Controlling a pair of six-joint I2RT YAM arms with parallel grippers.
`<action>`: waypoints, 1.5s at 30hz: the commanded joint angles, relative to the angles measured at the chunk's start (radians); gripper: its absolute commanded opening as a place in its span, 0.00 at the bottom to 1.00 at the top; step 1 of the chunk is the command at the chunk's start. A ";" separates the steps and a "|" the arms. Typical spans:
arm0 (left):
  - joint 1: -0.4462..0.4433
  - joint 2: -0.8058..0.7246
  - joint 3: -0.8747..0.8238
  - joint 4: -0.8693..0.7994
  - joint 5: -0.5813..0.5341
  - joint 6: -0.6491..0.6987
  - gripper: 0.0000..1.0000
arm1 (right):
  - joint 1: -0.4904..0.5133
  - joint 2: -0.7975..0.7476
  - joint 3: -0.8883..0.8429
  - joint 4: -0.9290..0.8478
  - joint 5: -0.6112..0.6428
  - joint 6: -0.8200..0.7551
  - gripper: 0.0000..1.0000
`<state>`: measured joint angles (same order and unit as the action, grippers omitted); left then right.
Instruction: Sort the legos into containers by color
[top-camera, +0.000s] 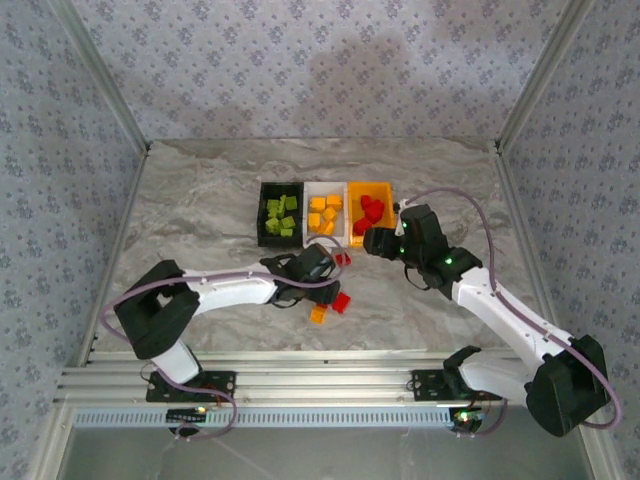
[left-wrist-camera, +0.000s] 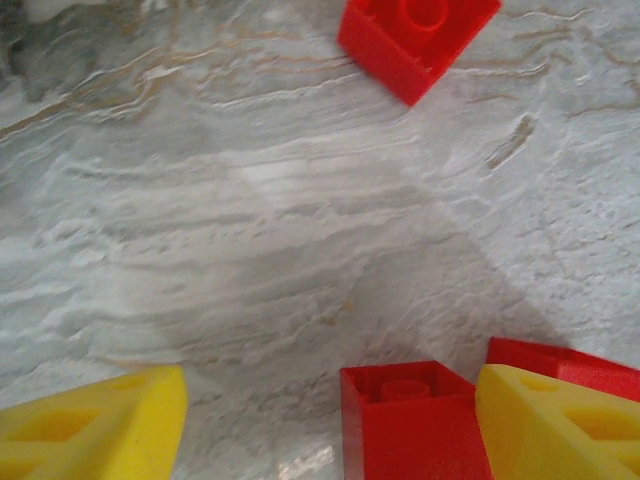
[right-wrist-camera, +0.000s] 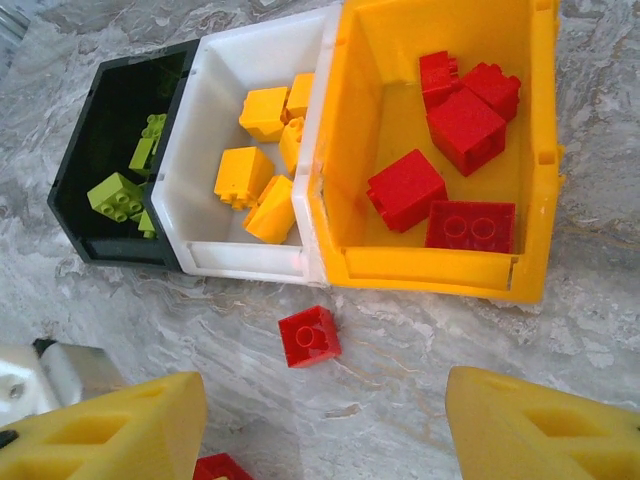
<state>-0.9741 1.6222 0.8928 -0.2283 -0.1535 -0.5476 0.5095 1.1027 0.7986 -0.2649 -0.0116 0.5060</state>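
Sorting scene, read outward from the arm bases. Nearest, well short of the orange-yellow bin, an orange-yellow brick and a red brick lie just beside each other on the grey, marble-veined bench, not yet sorted. Closer to that bin, the left tool hangs low with its wedge-shaped yellow fingers spread about a studded red brick. The brick sits just beside one finger and apart from the other, so the tool seems placed to pinch it. The right tool, just short of the bin's front wall, is spread and empty, apparently free for the loose red brick lying before that wall. Inside the bin lie glossy red bricks. The white bin, touching its left side, holds orange-yellow bricks, and the black bin, farthest from it, holds light green bricks. All three are thin-walled, open rectangular plastic, set flush so each colour has an adjoining slot.
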 joint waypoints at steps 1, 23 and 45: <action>-0.002 -0.050 -0.056 -0.121 -0.076 -0.007 0.75 | -0.009 -0.027 0.002 -0.008 0.004 0.014 0.66; -0.046 -0.057 -0.042 -0.106 0.068 -0.022 0.76 | -0.025 -0.060 -0.019 -0.019 0.001 0.019 0.67; 0.015 0.019 0.333 -0.140 0.088 0.072 0.35 | -0.073 -0.149 -0.055 -0.087 0.016 0.031 0.67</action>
<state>-0.9859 1.6131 1.0916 -0.3893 -0.0811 -0.5190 0.4477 0.9791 0.7650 -0.3096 -0.0132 0.5171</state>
